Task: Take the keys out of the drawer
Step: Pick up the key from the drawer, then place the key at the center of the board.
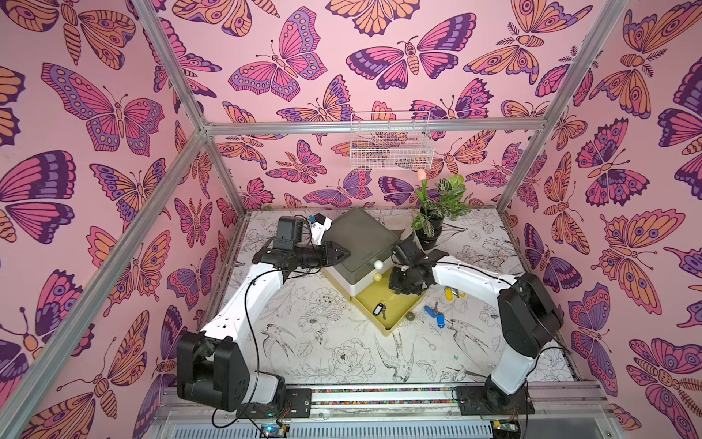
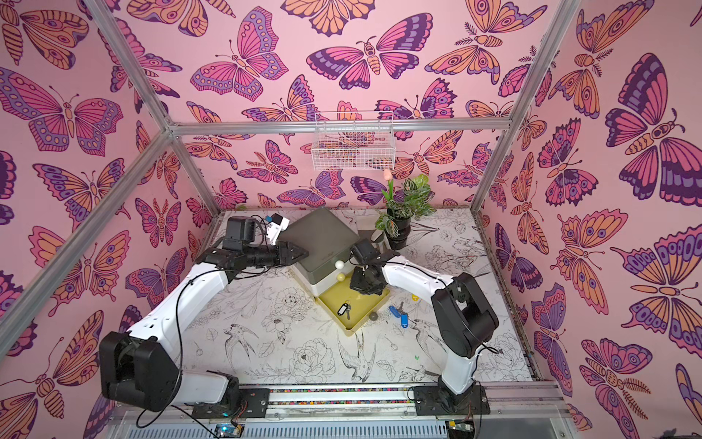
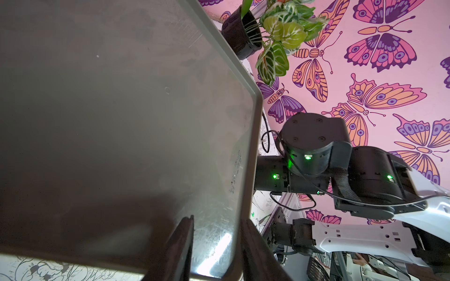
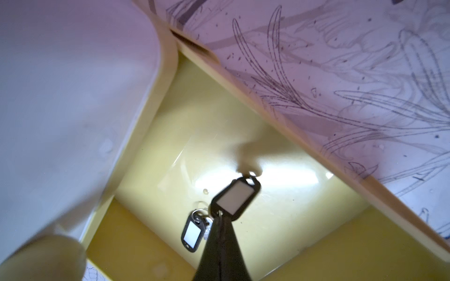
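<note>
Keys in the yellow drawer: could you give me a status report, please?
Right gripper shut on black-tagged key over yellow plastic drawer. Left gripper part open, on grey cabinet lid. Second black-tagged key lies in drawer. Nothing blocking.

Floral table — drawer unit, keys, plant

Top views bright, evenly lit, edges bowed. Left wrist view dim over cabinet top, glare streak near rim. Right wrist view: glare on drawer floor, black key tag fairly sharp, knob defocused
</note>
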`<move>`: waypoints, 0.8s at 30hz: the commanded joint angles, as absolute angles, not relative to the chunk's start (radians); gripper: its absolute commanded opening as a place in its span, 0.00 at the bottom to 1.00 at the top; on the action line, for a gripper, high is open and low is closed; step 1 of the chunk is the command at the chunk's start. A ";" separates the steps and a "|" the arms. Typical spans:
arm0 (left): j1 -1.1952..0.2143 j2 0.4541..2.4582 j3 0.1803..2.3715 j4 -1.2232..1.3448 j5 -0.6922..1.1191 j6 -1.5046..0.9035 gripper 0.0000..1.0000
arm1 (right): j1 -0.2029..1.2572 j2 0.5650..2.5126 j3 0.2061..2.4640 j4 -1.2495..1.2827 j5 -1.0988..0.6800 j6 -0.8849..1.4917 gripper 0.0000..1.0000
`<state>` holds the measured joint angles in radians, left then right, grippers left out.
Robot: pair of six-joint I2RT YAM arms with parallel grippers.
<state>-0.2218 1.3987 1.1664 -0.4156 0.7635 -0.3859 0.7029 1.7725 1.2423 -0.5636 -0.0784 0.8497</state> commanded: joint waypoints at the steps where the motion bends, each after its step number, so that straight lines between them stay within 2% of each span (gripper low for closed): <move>1: -0.213 1.394 1.161 -0.466 0.745 -0.393 0.38 | 0.712 1.728 1.212 -0.565 -0.063 0.830 0.00; 24: -0.215 1.330 1.183 -0.444 0.762 -0.454 0.38 | 0.711 1.366 1.127 -0.709 -0.032 0.747 0.00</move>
<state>-0.2207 1.3552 1.1740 -0.4374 0.7597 -0.4507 0.7033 1.4090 1.1522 -0.6300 -0.0631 0.7757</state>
